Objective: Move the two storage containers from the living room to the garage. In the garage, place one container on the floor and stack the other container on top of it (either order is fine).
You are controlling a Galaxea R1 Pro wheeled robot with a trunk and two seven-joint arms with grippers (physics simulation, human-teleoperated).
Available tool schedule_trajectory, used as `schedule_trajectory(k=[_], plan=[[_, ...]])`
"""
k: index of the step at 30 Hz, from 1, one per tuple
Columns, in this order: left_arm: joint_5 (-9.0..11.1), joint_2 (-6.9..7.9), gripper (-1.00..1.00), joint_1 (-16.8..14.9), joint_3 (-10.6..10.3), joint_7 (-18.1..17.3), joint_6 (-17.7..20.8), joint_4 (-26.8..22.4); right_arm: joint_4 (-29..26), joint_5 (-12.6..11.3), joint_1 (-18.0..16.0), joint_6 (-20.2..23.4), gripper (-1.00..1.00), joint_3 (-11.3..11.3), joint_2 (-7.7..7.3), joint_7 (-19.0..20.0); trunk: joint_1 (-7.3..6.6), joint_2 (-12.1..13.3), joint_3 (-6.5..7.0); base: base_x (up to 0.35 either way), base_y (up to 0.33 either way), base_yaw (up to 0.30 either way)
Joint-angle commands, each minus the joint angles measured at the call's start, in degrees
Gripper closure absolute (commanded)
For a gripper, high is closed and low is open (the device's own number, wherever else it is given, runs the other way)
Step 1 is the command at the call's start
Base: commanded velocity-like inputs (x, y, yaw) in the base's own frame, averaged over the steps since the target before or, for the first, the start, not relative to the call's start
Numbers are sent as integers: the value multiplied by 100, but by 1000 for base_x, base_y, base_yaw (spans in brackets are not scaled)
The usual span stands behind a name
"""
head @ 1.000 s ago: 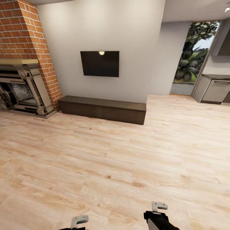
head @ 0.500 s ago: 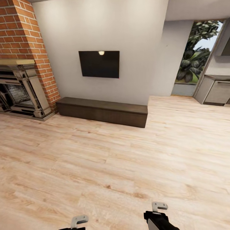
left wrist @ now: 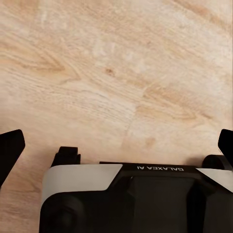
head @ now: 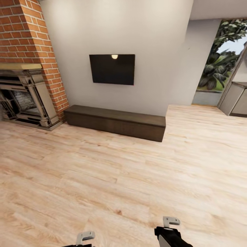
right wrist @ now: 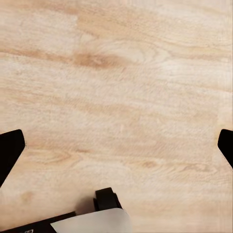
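Living room (head: 144,51), light wood plank flooring (head: 137,178)

Open plank floor (head: 130,178) before bench (head: 115,122)

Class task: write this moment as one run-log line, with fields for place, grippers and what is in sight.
place: wood plank floor | left gripper: open, holding nothing | right gripper: open, holding nothing | ahead: wall TV, dark bench, brick fireplace

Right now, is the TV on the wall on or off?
Off. The TV screen is plain black, with just a small lamp reflection near its top edge.
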Motion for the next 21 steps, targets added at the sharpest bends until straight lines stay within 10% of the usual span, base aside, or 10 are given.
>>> schedule_trajectory(k=[1,21], plan=[[54,-4,-100,-2,20,-6,38,-9,-12,-27,-5,36,-100,49,-6,-45,4,-4,-8,329,0,223],[54,-5,-100,-2,20,-6,37,-9,-12,-27,-6,36,-100,51,-6,-45,4,-4,-48,329,0,241]])
